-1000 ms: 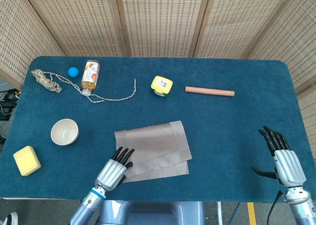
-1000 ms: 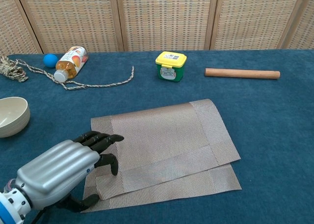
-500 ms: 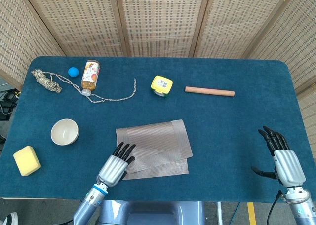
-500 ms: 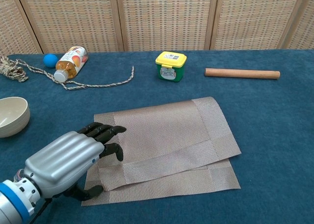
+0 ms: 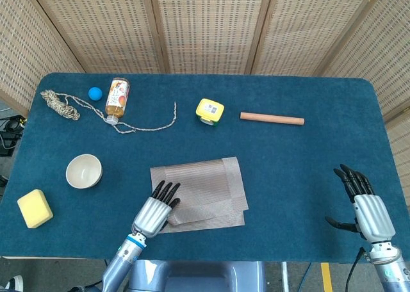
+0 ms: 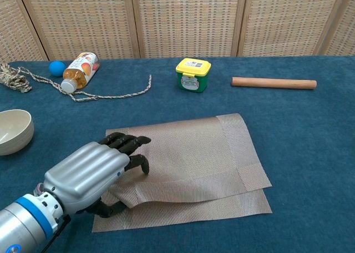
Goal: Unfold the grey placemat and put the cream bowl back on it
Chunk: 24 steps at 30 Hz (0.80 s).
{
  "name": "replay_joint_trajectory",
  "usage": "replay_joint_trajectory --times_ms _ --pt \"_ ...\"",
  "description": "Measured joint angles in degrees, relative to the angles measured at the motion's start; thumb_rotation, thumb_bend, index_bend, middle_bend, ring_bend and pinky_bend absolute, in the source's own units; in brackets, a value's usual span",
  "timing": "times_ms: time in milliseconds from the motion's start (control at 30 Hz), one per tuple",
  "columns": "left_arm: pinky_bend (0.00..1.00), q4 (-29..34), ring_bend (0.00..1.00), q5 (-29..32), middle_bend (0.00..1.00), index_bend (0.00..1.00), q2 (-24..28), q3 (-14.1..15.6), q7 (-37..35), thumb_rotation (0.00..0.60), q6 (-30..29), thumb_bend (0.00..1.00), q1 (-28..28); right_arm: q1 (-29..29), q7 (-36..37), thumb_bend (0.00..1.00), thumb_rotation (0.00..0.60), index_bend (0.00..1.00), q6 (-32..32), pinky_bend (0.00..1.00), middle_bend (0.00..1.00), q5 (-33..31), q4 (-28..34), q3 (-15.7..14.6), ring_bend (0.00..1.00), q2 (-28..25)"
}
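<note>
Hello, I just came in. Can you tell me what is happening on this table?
The robot's left hand is working at the near-left corner of the folded grey placemat, with its fingers at the edge of the top layer, which looks slightly raised there. The placemat is not yet unfolded. The cream bowl waits on the blue table to the left of the placemat, apart from it. The right hand rests open at the far right, holding nothing.

The grey woven placemat (image 6: 194, 153) has a fine ribbed, matt weave. The bench (image 6: 310, 131) wears dark blue napped cloth. The left hand (image 6: 91, 172) has a smooth silver shell and glossy black fingers (image 6: 130, 142). The smooth wooden dowel (image 6: 273, 82) lies upper right.
</note>
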<state>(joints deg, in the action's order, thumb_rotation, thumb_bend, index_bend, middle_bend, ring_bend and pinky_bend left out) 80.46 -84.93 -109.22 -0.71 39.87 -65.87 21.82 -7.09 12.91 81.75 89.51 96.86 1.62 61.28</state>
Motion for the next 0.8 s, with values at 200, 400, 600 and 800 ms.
replay_joint_trajectory --times_ms 200,400,600,800 --pt "0.00 -0.2 0.00 -1.3 0.00 0.77 -0.2 0.3 -1.2 0.600 -1.8 0.46 0.1 0.0 0.4 0.07 0.600 0.00 0.2 0.00 0.00 0.2 0.0 0.0 0.00 -0.1" --pt "0.00 0.8 0.00 -3.7 0.00 0.78 1.1 0.6 -4.6 0.600 -4.6 0.48 -0.1 0.1 0.5 0.07 0.600 0.00 0.3 0.00 0.00 0.3 0.0 -0.1 0.00 -0.2" --pt "0.00 4.8 0.00 -5.8 0.00 0.77 4.9 0.6 -7.4 0.600 -8.1 0.48 -0.5 0.1 0.2 0.07 0.600 0.00 0.4 0.00 0.00 0.3 0.1 -0.1 0.00 -0.2" --pt "0.00 9.2 0.00 -6.8 0.00 0.76 9.8 -0.9 -9.3 0.600 -10.3 0.48 -0.7 0.0 -0.5 0.07 0.600 0.00 -0.1 0.00 0.00 0.1 0.2 -0.2 0.00 -0.1"
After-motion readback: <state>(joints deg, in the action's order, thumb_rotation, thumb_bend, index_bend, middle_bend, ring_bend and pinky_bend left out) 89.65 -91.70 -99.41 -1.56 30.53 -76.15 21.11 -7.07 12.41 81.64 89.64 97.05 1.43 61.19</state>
